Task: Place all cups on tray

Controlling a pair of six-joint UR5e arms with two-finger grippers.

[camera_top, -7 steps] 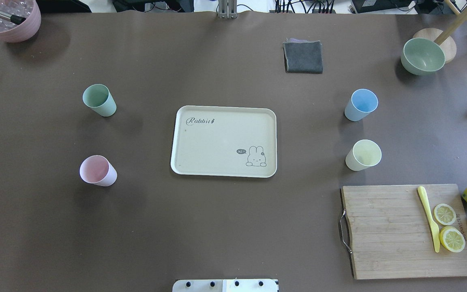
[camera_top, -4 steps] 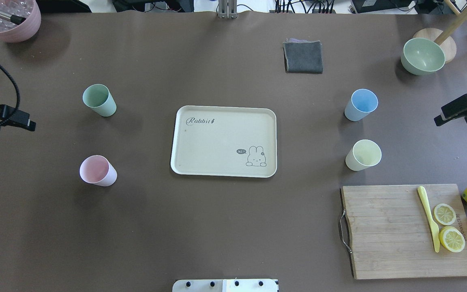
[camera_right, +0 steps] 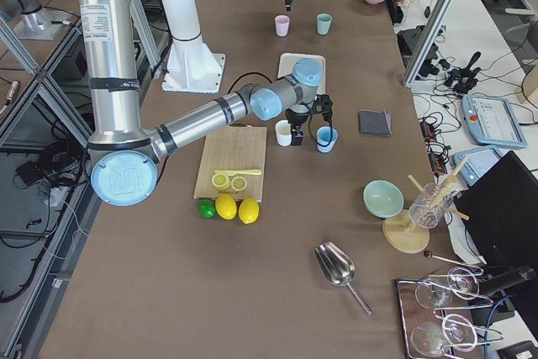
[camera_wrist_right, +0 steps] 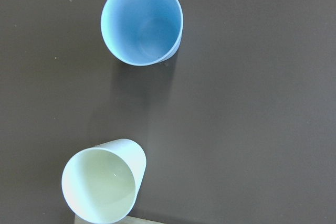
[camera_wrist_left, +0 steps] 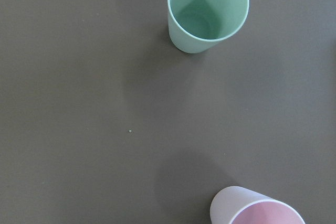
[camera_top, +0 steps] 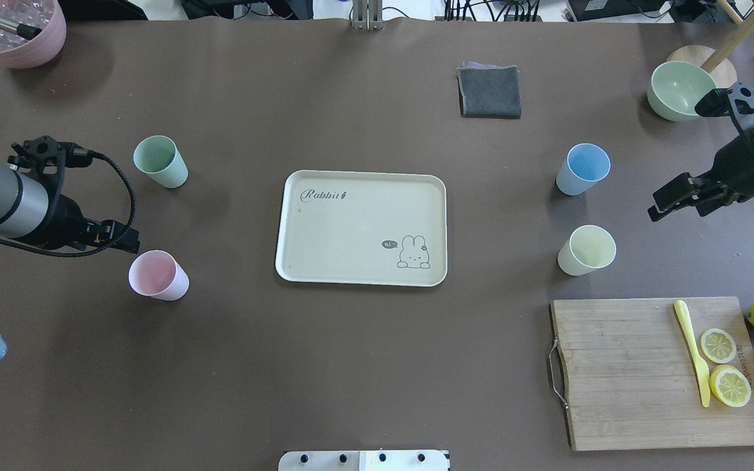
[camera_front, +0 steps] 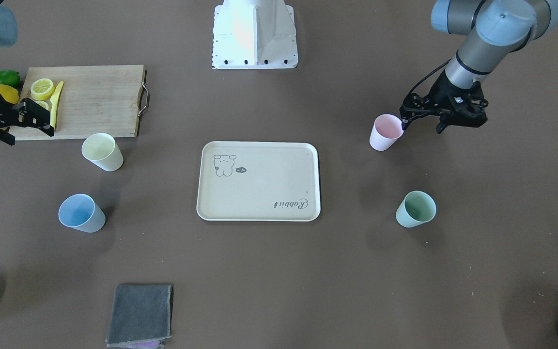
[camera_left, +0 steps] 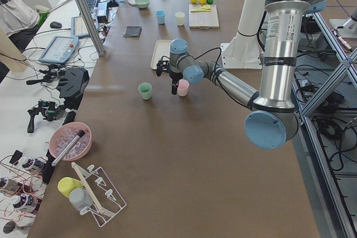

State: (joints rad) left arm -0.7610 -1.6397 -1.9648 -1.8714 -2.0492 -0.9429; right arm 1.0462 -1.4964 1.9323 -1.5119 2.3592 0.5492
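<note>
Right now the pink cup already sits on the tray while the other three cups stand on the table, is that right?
No. The pink cup stands on the table too, clear of the tray, which holds nothing; the overhead view shows it. The other three do stand on the table.

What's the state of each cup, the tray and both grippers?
pink cup: upright, empty, off tray
mint cup: upright, empty, off tray
blue cup: upright, empty, off tray
yellow cup: upright, empty, off tray
tray: empty
left gripper: open, holding nothing
right gripper: open, holding nothing
</note>
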